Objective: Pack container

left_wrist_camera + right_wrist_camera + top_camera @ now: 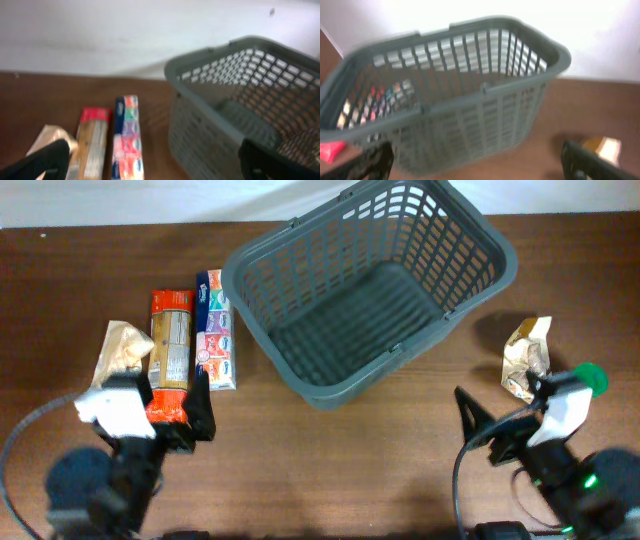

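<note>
The dark grey slotted basket (262, 330) stands empty at the back middle of the table; it also shows in the left wrist view (215, 115) and the right wrist view (470, 95). A beige bag (120, 348), an orange pasta package (170, 345) and a colourful tissue pack (216, 330) lie side by side left of it. A gold packet (526, 358) lies to its right. My left gripper (172, 406) is open and empty, above the near end of the pasta package. My right gripper (507, 404) is open and empty, just in front of the gold packet.
The brown table ends at a white wall (100, 35) behind the basket. In the left wrist view the pasta package (92, 142) and tissue pack (127, 140) lie between my fingers. The gold packet (605, 147) shows by my right finger.
</note>
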